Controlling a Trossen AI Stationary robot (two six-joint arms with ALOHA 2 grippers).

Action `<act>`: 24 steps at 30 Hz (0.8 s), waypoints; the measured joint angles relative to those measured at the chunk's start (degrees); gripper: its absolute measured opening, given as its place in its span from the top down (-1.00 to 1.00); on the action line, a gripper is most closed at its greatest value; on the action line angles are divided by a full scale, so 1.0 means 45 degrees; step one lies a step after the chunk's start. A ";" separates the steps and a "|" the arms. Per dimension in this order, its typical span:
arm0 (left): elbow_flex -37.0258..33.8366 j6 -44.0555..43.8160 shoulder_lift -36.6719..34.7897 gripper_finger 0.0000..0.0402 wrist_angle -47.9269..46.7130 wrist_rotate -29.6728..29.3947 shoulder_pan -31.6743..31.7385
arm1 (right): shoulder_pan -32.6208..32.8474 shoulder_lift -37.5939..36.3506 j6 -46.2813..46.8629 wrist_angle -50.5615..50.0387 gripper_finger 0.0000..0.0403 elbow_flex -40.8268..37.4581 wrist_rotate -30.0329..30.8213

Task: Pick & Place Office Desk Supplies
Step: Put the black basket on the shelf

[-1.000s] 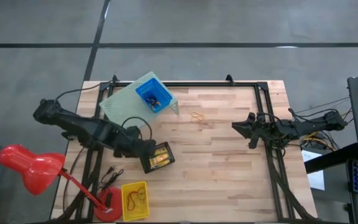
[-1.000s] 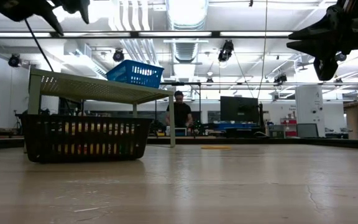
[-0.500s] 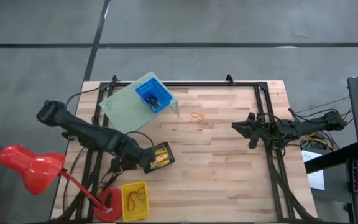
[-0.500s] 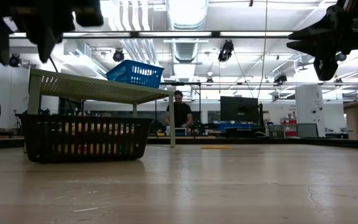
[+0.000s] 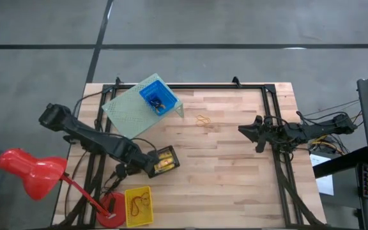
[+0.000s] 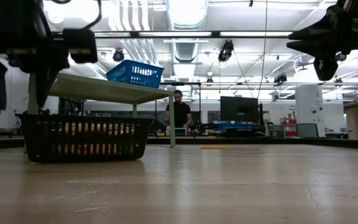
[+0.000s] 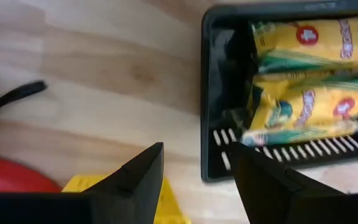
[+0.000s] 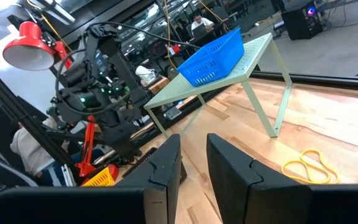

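From above, the wooden table (image 5: pixel 235 166) carries a black bin (image 5: pixel 160 160) left of centre, packed with yellow-gold packets (image 5: pixel 163 163) whose print is too small to read here. The left gripper (image 5: pixel 147 165) hangs at the bin's 9 o'clock edge, above the table, its arm reaching in from 9 o'clock. A yellow bin (image 5: pixel 138 206) holding rubber bands sits at the table's 7 o'clock corner beside a red lamp (image 5: pixel 30 171). A pale green perforated riser (image 5: pixel 133 107) at 11 o'clock bears a blue bin (image 5: pixel 158 98), and loose tan rubber bands (image 5: pixel 202 120) lie at 12 o'clock from the table's middle. The right gripper (image 5: pixel 243 130) waits in the air at 3 o'clock, holding nothing. At table height, the black bin (image 6: pixel 86 138) stands at 9 o'clock with the left gripper (image 6: pixel 14 68) hanging over its left end, and a person (image 6: pixel 179 114) stands far behind. The left wrist view shows the packets (image 7: pixel 309 81) lying in the black bin (image 7: pixel 219 124), printed with red round marks and blurred lettering that I cannot read; the two dark fingers (image 7: pixel 135 177) stand spread apart and empty, above bare wood beside the bin's wall. In the right wrist view, the fingers (image 8: pixel 166 168) stand slightly parted with nothing between them, and the rubber bands (image 8: pixel 308 163) lie on the wood beyond, near the riser's leg (image 8: pixel 263 106).
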 joint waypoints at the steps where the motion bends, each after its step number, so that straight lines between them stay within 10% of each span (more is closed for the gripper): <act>1: -0.0203 0.0000 0.0000 0.06 0.0204 -0.0108 0.0027 | -0.0003 0.0001 0.0000 -0.0003 0.61 0.0000 0.0000; 24: -0.2354 0.0174 -0.0010 0.50 0.3139 -0.0532 0.0117 | 0.0000 0.0005 0.0005 -0.0001 0.65 0.0000 0.0000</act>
